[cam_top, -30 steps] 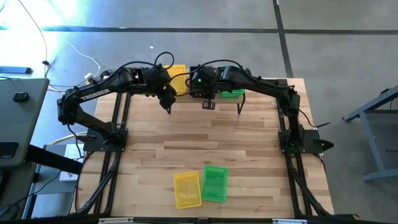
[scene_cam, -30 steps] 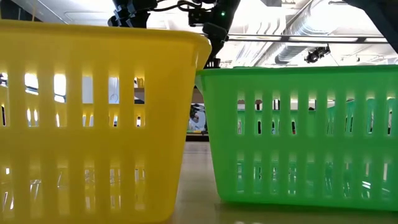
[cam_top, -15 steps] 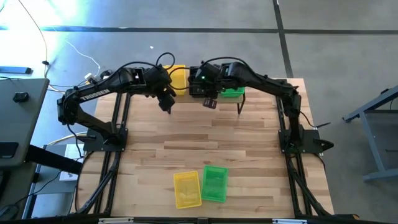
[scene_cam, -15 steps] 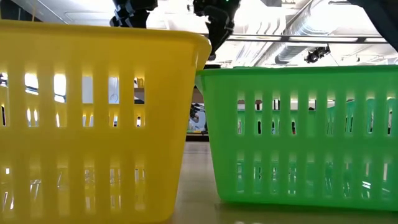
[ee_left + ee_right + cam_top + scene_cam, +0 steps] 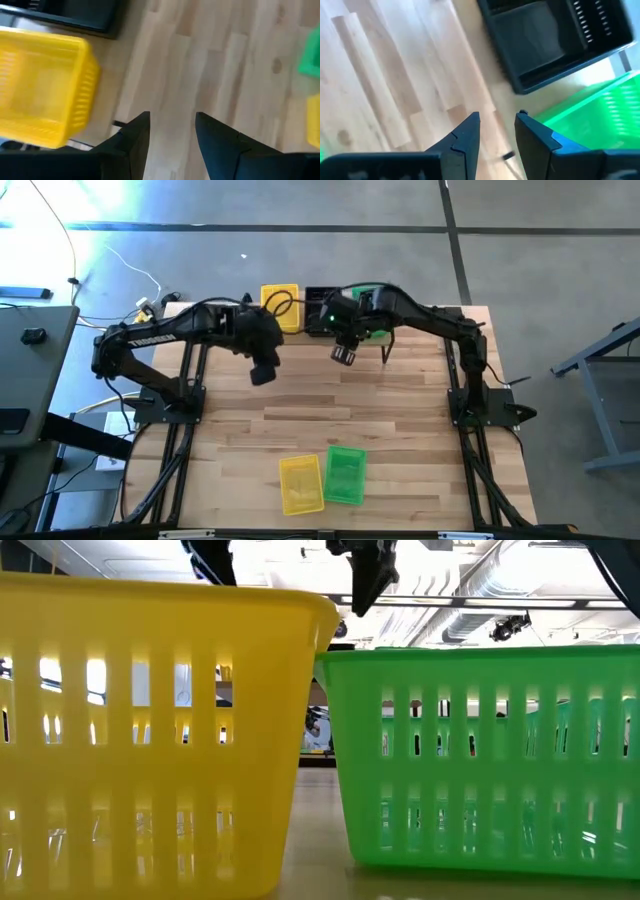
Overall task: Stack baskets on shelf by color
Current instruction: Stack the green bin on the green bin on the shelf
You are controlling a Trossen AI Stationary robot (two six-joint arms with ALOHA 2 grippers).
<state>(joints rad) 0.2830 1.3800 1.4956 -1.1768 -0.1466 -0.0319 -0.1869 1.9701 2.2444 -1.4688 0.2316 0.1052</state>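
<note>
Looking straight down, three baskets are seen lined up on the shelf (image 5: 300, 330) at 12 o'clock of the table (image 5: 400, 430): yellow basket (image 5: 280, 307), black basket (image 5: 320, 310), green basket (image 5: 375, 325), l to r. Left gripper (image 5: 262, 372) is held above bare wood at approx 7 o'clock of the yellow one, fingers parted w/ nothing between. Right gripper (image 5: 343, 355) is hung just at 6 o'clock of the black basket, jaws apart, also empty. Two more, a loose yellow basket (image 5: 300, 484) & loose green basket (image 5: 346, 474), are parked touching at the table's 6 o'clock edge.
</note>
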